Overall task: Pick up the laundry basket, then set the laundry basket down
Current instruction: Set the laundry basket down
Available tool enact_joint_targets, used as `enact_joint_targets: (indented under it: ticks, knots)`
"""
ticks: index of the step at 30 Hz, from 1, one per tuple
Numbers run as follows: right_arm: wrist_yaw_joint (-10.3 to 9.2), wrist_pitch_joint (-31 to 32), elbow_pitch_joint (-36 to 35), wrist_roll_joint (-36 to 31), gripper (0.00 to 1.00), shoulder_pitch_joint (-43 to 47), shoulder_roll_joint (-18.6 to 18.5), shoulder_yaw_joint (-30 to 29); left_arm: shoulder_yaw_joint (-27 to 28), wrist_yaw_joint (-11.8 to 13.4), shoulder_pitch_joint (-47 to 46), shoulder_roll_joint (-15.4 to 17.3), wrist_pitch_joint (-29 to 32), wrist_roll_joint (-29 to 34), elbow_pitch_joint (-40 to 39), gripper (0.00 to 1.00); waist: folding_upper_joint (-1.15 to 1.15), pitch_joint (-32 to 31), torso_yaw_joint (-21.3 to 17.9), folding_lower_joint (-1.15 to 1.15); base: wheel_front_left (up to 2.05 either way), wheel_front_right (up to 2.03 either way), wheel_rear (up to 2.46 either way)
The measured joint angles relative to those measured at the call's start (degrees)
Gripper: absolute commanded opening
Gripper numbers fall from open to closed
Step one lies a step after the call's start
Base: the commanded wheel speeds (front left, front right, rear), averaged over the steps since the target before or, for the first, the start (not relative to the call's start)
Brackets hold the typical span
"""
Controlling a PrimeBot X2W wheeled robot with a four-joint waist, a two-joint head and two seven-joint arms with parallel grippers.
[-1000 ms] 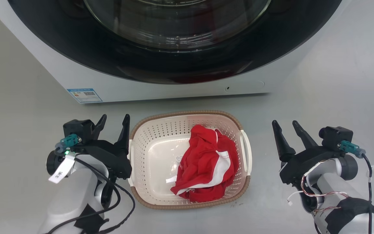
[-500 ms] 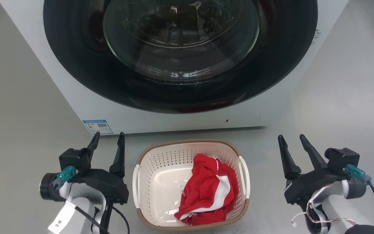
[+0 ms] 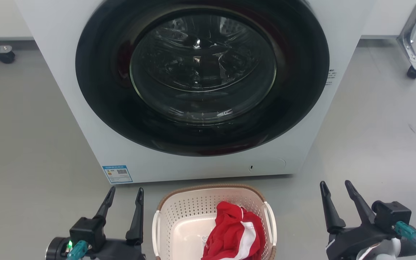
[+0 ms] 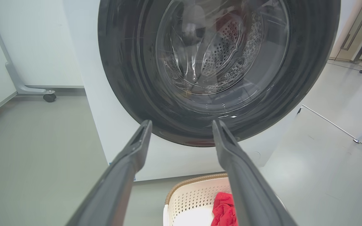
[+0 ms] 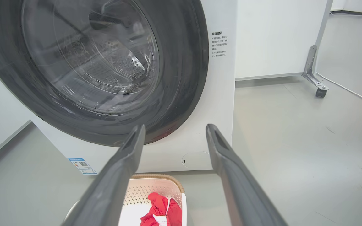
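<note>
The laundry basket (image 3: 179,216), on the floor (image 3: 31,144) just before the washer (image 3: 101,151) between the spread, empty left end effector (image 3: 126,189) and right end effector (image 3: 335,182), looks light and stiff, best gripped by its side handles (image 3: 271,227).

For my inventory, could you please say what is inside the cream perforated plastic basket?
A crumpled red-and-white garment lies in the cream perforated basket; anything beneath it is hidden.
</note>
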Motion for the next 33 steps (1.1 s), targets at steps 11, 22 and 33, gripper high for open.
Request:
enact_joint_targets:
  ticks: [11, 22, 33]
  knots:
    - [-1.45, 0.0, -4.74, -1.58, 1.0, 8.39, -1.01, -1.86, 0.56, 1.48, 8.98, 1.16, 0.0, 0.51, -5.87, 1.0, 0.0, -4.77, 0.35, 0.0, 0.0, 0.0, 0.0]
    - [-2.09, 0.0, -8.75, -2.49, 1.0, 14.83, -1.7, -2.64, 1.01, 2.03, 14.96, 1.69, 0.11, 0.91, -9.92, 1.0, 0.0, -7.71, 0.56, 0.0, 0.0, 0.0, 0.0]
    - [-2.88, 0.0, -11.2, -3.01, 1.0, 16.81, -2.55, -4.11, 1.7, 2.56, 16.08, 1.65, 2.15, 0.91, -12.09, 1.0, 0.01, -7.73, 0.54, 0.01, 0.0, 0.0, 0.0]
